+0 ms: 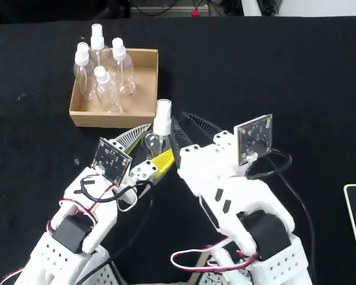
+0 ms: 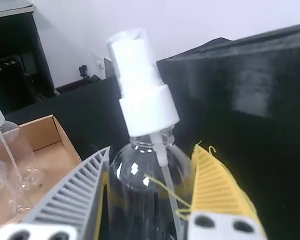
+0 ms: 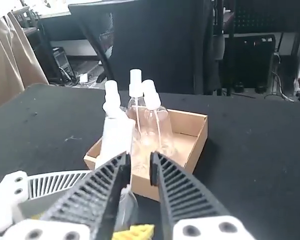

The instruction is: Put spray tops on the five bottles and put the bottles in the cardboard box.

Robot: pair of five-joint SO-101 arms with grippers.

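**Left gripper** (image 1: 157, 141): its grey and yellow ribbed fingers are pressed onto opposite sides of a clear bottle (image 1: 156, 143), pinching the round body just below the shoulder. The left arm runs in from the near left edge of the black table (image 1: 255, 71), with its wrist low.

**Right gripper** (image 1: 178, 116): the two black ribbed fingers stand slightly apart with a narrow slot between them and grasp nothing. They lie just beside the bottle's spray top (image 1: 162, 119), on its right in the high view. The right wrist view shows the top (image 3: 115, 137) against the outer face of one finger rather than in the slot (image 3: 138, 157). Whether it touches that finger cannot be told. The right arm slopes up from the near centre.

**Held bottle**, left wrist view (image 2: 140, 185): it is upright and transparent. The white spray top (image 2: 142, 95) sits on its neck and leans a little, and the dip tube hangs inside.

**Location**: the bottle is held just beside the near right corner of the cardboard box (image 1: 147, 77).

**Box contents**: four bottles (image 1: 107, 89) with white tops stand upright in the left and far part of the box. They also show in the right wrist view (image 3: 152, 122).
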